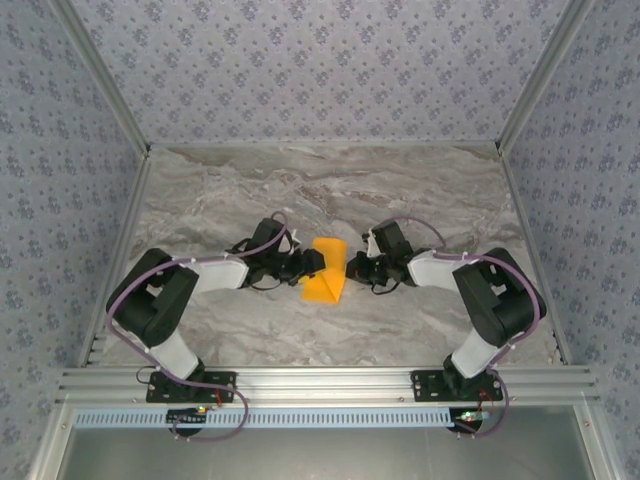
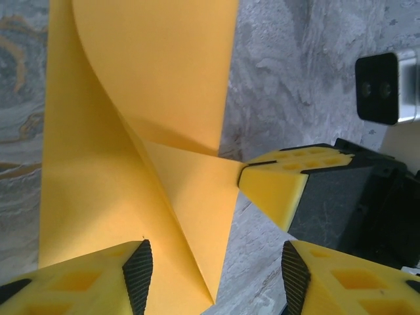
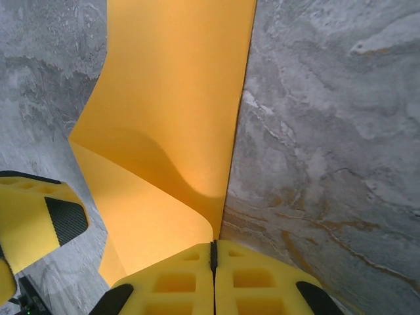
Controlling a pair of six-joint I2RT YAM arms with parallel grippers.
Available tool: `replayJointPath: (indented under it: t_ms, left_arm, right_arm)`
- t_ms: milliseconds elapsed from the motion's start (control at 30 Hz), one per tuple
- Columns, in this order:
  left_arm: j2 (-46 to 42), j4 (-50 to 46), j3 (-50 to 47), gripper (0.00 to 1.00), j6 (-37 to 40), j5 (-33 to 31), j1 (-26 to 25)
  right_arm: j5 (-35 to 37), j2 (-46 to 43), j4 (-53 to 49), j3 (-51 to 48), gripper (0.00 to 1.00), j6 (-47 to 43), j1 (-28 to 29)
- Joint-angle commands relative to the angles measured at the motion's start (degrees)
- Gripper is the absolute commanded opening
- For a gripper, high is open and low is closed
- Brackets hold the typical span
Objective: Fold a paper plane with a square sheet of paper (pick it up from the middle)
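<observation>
The orange sheet of paper [image 1: 325, 270] lies at the middle of the marble-patterned surface [image 1: 250, 190], right between the two grippers. It is partly folded and does not lie flat. The left gripper [image 1: 313, 263] meets its left edge and the right gripper [image 1: 350, 268] meets its right edge, and both arms reach in low from either side.

In the left wrist view, the left gripper [image 2: 216, 269] has its fingers wide apart. One yellow finger [image 2: 92, 279] rests over the paper [image 2: 105, 164], while the other finger [image 2: 354, 279] stands off it above the bare surface [image 2: 295, 79]. A crease runs slantwise across the sheet, and a broad flap curves up from it. On the sheet's right edge, where the flap's corner comes down, sits the tip of the right gripper [image 2: 272, 187], touching the paper there.

In the right wrist view, the right gripper [image 3: 213, 262] has its fingers pressed together – clamped on the paper's edge, which runs straight into the seam between them. From that pinch the sheet [image 3: 170, 98] rises and curls away in a smooth bend, with a lower layer lying flat beneath it. The grey veined surface [image 3: 315, 118] is bare to one side of it. One finger of the left gripper [image 3: 42, 223] shows at the frame's edge, just beside the lower layer
</observation>
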Motion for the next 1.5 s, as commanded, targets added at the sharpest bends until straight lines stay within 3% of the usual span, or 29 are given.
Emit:
replayJointPath:
  t_ms: [0, 400, 567, 867, 1000, 1100, 1233, 1333, 1467]
  left_arm:
    - [1.86, -0.57, 2.4, 0.56, 0.69, 1.86, -0.27]
    - [7.09, 0.09, 5.21, 0.43, 1.21, 3.39, -0.23]
    - [8.57, 1.26, 5.81, 0.33, 1.66, 4.44, -0.23]
    - [7.05, -0.75, 6.42, 0.12, 7.14, 2.2, -0.31]
    - [2.96, -8.11, 7.85, 0.06, 11.49, -0.31, -0.35]
    - [-2.95, -19.91, 10.86, 0.06, 17.17, -6.24, -0.85]
    - [-10.1, -42.81, 19.65, 0.06, 24.81, -22.99, -3.13]
    - [-12.9, -54.6, 25.44, 0.06, 28.06, -34.58, -4.55]
    - [-12.52, -64.3, 30.99, 0.07, 30.29, -51.95, -7.19]
  right_arm:
    - [0.57, -1.62, 0.79, -0.79, 0.06, 0.74, -0.59]
    - [0.16, -1.78, 0.68, -1.33, 0.06, 0.62, -0.78]
    - [0.16, -3.06, 0.31, -1.4, 0.12, 1.02, -0.79]
    - [7.15, -14.08, -9.06, -0.78, 0.54, 0.1, -1.42]
    - [13.14, -21.26, -16.36, -0.09, 0.69, -0.77, -1.79]
    - [16.34, -26.94, -20.74, 0.03, 0.77, -1.35, -2.34]
    - [19.79, -33.94, -25.34, 0.26, 0.88, -2.39, -3.49]
    - [22.79, -38.04, -27.9, 0.38, 0.99, -3.37, -4.04]
    - [25.36, -40.81, -30.67, 0.66, 1.0, -4.2, -4.85]
